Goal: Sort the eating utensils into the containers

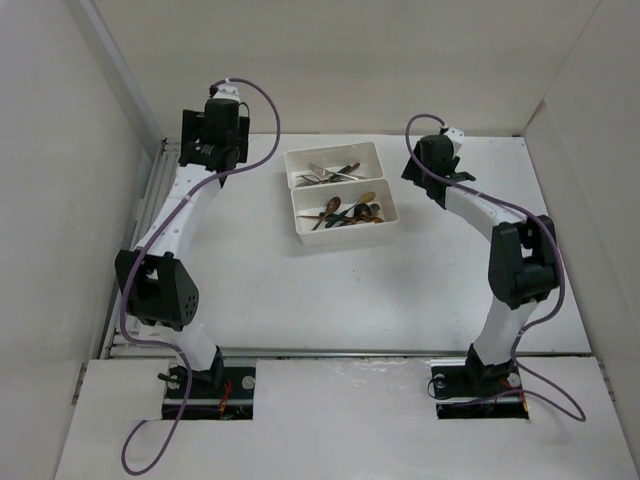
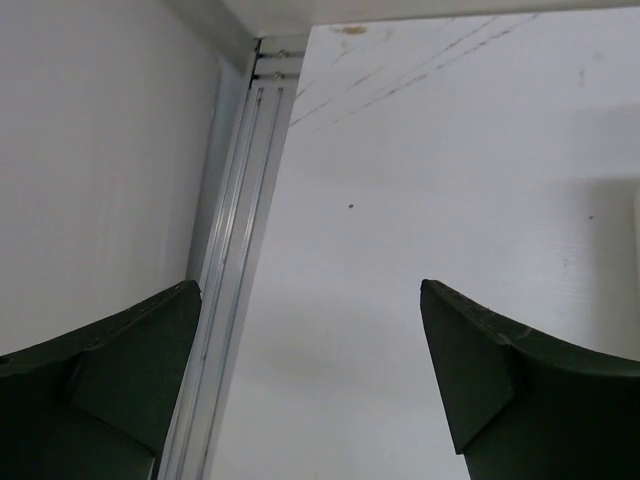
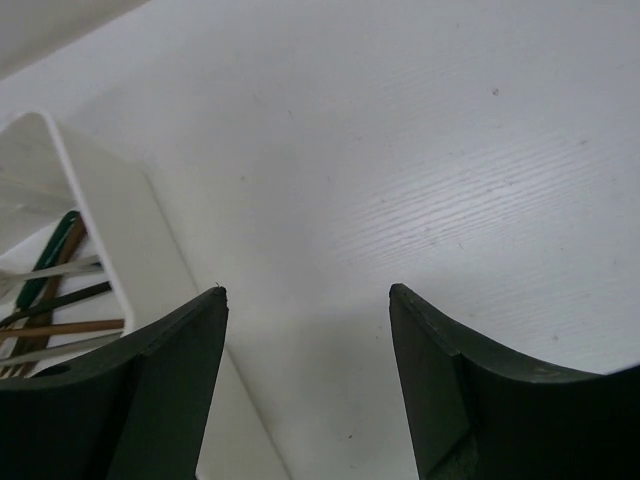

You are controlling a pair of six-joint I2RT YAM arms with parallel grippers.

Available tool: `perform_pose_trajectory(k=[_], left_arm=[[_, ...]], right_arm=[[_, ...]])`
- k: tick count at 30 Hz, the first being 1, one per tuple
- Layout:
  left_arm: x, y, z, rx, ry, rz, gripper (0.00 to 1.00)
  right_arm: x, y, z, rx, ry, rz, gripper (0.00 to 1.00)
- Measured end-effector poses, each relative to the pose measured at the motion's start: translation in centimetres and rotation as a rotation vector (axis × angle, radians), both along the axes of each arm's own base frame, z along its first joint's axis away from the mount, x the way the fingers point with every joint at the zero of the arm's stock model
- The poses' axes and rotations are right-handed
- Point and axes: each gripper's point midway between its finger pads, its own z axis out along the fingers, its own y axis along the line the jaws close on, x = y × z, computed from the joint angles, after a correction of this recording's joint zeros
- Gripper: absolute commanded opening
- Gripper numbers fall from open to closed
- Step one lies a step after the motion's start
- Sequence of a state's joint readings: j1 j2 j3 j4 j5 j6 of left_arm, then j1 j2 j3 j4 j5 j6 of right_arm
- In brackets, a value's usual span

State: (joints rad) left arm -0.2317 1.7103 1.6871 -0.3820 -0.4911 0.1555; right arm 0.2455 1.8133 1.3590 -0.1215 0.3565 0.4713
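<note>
Two white containers sit side by side at the middle back of the table. The far container [image 1: 331,148] holds silver utensils [image 1: 322,177]. The near container [image 1: 345,236] holds gold, brown and dark-handled utensils [image 1: 350,211]. My left gripper [image 1: 212,152] hovers at the back left, well apart from the containers, and in its wrist view the left gripper [image 2: 310,285] is open over bare table. My right gripper [image 1: 434,166] hangs just right of the containers. The right gripper [image 3: 307,289] is open and empty, with a container's corner [image 3: 95,200] and utensil handles [image 3: 60,295] at its left.
White walls enclose the table on the left, back and right. An aluminium rail [image 2: 240,250] runs along the table's left edge beside the wall [image 2: 90,170]. Purple cables [image 1: 262,98] loop off both arms.
</note>
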Motion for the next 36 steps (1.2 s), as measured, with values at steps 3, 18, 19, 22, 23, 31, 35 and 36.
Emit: perform_pose_trajectory(k=[3, 18, 19, 22, 23, 31, 35, 36], left_arm=[[-1.5, 1.4, -0.5, 0.0, 0.017, 0.026, 0.9], [-2.2, 3.1, -0.7, -0.042, 0.018, 0.049, 0.91], [-2.2, 3.0, -0.5, -0.045, 0.014, 0.049, 0.91], [-2.1, 3.0, -0.3, -0.049, 0.007, 0.048, 0.91], [-2.1, 3.0, -0.3, -0.05, 0.008, 0.048, 0.91], [-2.1, 2.9, -0.4, -0.054, 0.01, 0.046, 0.92], [-2.1, 2.8, -0.5, -0.061, 0.012, 0.042, 0.92], [-2.2, 2.8, -0.5, -0.062, 0.013, 0.042, 0.92]], right_arm=[[0.5, -0.1, -2.6, 0.006, 0.047, -0.018, 0.71], [-1.8, 4.6, -6.7, 0.157, 0.181, 0.025, 0.72], [-2.2, 4.8, -6.8, 0.166, 0.184, 0.02, 0.72], [-3.1, 5.2, -7.1, 0.194, 0.196, 0.014, 0.72], [-3.3, 5.3, -7.2, 0.201, 0.199, 0.013, 0.72], [-4.9, 6.8, -7.6, 0.243, 0.216, 0.014, 0.72], [-6.0, 8.4, -7.7, 0.249, 0.224, 0.037, 0.72], [-6.2, 8.7, -7.7, 0.25, 0.226, 0.043, 0.72]])
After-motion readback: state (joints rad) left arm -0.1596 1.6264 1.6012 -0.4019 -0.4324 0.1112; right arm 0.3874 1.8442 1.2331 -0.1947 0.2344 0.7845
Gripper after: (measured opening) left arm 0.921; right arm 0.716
